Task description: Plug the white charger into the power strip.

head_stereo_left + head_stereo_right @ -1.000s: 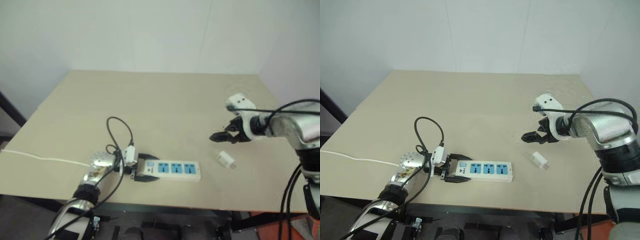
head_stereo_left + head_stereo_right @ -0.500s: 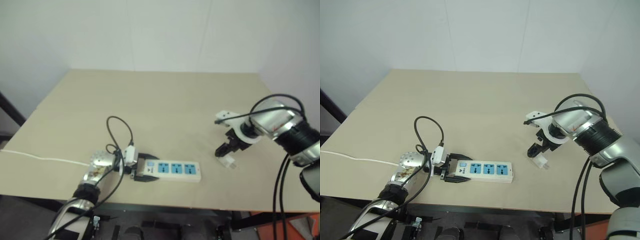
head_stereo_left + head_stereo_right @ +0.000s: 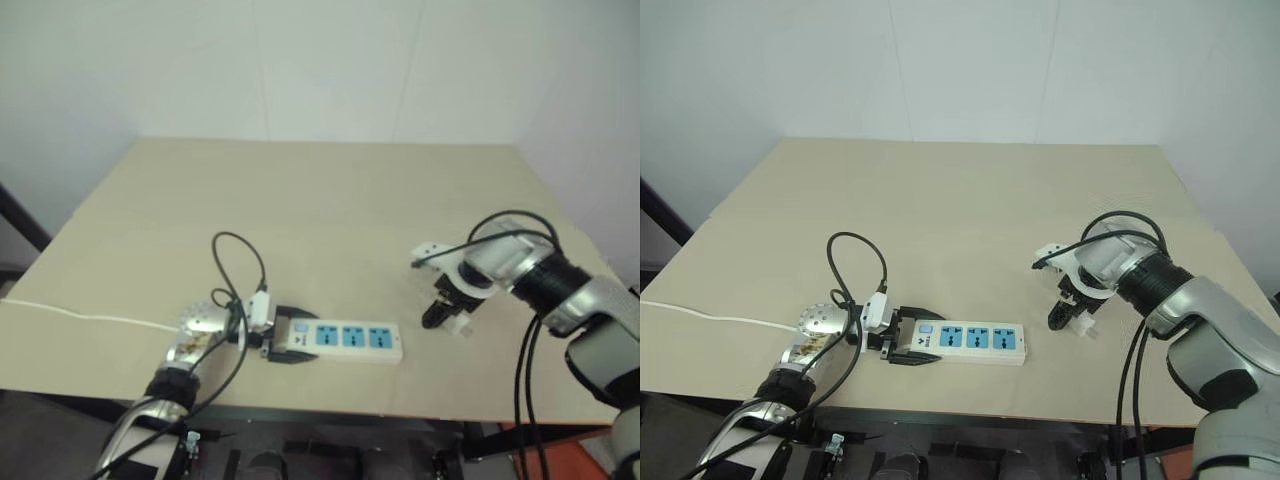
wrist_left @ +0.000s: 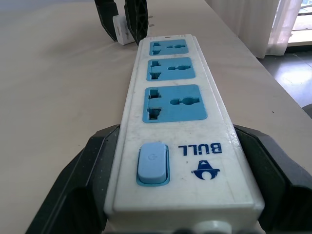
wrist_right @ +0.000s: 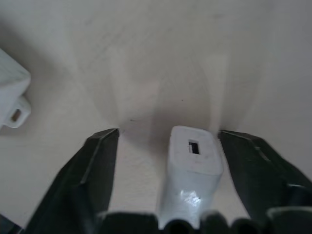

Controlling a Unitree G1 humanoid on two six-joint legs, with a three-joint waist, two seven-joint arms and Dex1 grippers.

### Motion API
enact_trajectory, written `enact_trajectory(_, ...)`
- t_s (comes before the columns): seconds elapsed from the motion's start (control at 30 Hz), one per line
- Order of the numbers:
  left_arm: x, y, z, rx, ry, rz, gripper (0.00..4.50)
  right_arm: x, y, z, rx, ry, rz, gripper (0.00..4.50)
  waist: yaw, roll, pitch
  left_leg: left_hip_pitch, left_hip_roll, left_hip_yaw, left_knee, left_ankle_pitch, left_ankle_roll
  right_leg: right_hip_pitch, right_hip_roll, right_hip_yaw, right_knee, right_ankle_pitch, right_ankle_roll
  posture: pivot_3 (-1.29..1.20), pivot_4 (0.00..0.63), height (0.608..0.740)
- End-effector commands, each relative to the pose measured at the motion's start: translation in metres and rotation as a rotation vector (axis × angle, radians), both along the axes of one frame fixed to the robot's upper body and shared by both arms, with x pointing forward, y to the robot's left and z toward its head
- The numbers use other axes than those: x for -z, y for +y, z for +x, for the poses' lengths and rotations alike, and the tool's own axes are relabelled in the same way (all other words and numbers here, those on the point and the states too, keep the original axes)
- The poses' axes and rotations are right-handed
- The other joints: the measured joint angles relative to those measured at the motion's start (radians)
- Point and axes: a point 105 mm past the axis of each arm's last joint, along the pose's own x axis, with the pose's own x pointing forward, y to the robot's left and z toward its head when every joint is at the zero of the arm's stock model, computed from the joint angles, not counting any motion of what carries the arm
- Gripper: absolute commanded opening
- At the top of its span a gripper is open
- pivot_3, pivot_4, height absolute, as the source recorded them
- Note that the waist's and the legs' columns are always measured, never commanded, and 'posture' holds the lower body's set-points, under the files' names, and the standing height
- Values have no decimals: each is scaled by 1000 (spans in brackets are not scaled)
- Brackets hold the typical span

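You are looking down at one beige table [image 3: 330,210] set against a pale wall. On it lie two task items: one power strip [image 3: 345,341] and one white charger [image 3: 459,322].

The power strip sits in the lower centre of the head camera frame, lying lengthwise from left to right near the table's front edge. It carries three blue sockets in a row, and in the left wrist view you can also count one pale blue switch [image 4: 153,163] at its near end, beside a printed blue logo. One thin white cord [image 3: 80,316] trails off toward the left edge of the frame.

Your left gripper [image 3: 283,339] is at the lower left of the frame. Its two black fingers stand wide, one along each long side of the strip's switch end, close against it; a firm clamp cannot be confirmed from these views. One black cable [image 3: 240,262] loops above that wrist.

The charger is at the lower right of the frame, well apart from the strip and to its right, lying on the table. Your right gripper [image 3: 447,314] points steeply down over it. In the right wrist view the charger [image 5: 193,168] stands between the two dark fingers [image 5: 95,170], with one small rectangular slot showing on its end face. A gap of table shows on either side of it, so the fingers are partly open around it and not touching. The same pair of fingers and the charger show at the far end of the strip in the left wrist view.
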Motion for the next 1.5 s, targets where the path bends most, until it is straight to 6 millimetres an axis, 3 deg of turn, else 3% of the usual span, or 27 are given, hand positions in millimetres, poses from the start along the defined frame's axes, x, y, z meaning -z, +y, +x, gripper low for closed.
enact_trajectory(0.03, 10, -3, -5, 11, 26, 32, 3298, 2, -2, 1, -8, -3, -5, 2548, 0, 0, 0, 0, 0, 0, 0, 0, 0, 0, 0, 0, 0, 0, 0, 0, 150, 740)
enact_trajectory(0.17, 10, -3, -5, 6, 24, 33, 3298, 2, 0, -2, -18, 5, 1, 1173, -2, 0, 0, 1, 0, 0, 0, 0, 0, 0, 0, 0, 0, 0, 0, 0, 150, 740)
enact_trajectory(0.33, 9, -2, -2, 4, 21, 38, 3298, -9, 6, 2, -29, -48, 50, 1108, -2, 0, 0, 1, 0, 0, 0, 0, 0, 1, 0, 0, 0, 0, 0, 0, 150, 740)
enact_trajectory(0.5, 10, -3, -3, 15, 28, 43, 3298, -69, 28, 19, -154, -336, 284, 1108, -1, 1, 0, 1, 0, 0, 0, 0, 0, 0, 0, 0, 0, 0, 0, 0, 150, 740)
enact_trajectory(0.57, 11, -3, -3, 17, 32, 48, 3298, -103, 41, 20, -206, -483, 488, 1108, 1, 0, 0, 0, 0, -1, 0, 0, 0, 1, 0, -1, 0, 0, 0, 0, 150, 740)
enact_trajectory(0.7, 11, -3, -2, 16, 35, 51, 3298, -128, 56, 9, -311, -707, 778, 1108, 3, -2, -2, 1, 0, -2, 0, 0, 0, 3, 0, -2, -1, 0, 0, 0, 150, 740)
enact_trajectory(0.8, 10, -3, -1, 15, 33, 51, 3298, -122, 67, -5, -375, -818, 940, 1108, 0, -3, -2, 3, 0, -3, 0, 0, 0, 6, 0, -3, -1, 0, 0, 0, 150, 740)
enact_trajectory(0.93, 9, -2, 0, 13, 30, 50, 3298, -97, 88, -35, -475, -751, 1194, 1108, -2, -3, -2, 5, 0, -2, 0, 0, 0, 8, 0, -2, -1, 1, 0, 0, 150, 740)
enact_trajectory(1.07, 8, 0, 0, 10, 29, 51, 3298, -77, 112, -55, -564, -706, 1279, 1108, -4, -3, -2, 8, 0, -2, 0, 0, 0, 11, 0, -2, -1, 0, 1, 0, 150, 740)
enact_trajectory(1.23, 7, 2, -1, 13, 28, 58, 3298, -53, 131, -60, -624, -711, 1273, 1108, -5, -3, -2, 10, 0, -3, 0, 0, 0, 13, 1, -3, -2, -2, 4, 0, 150, 740)
enact_trajectory(1.5, 6, 3, -2, 23, 30, 65, 3298, -34, 151, -48, -616, -741, 1267, 1108, -7, -3, -2, 10, 0, -3, -1, 0, 0, 13, 1, -3, -2, -1, 3, 0, 150, 740)
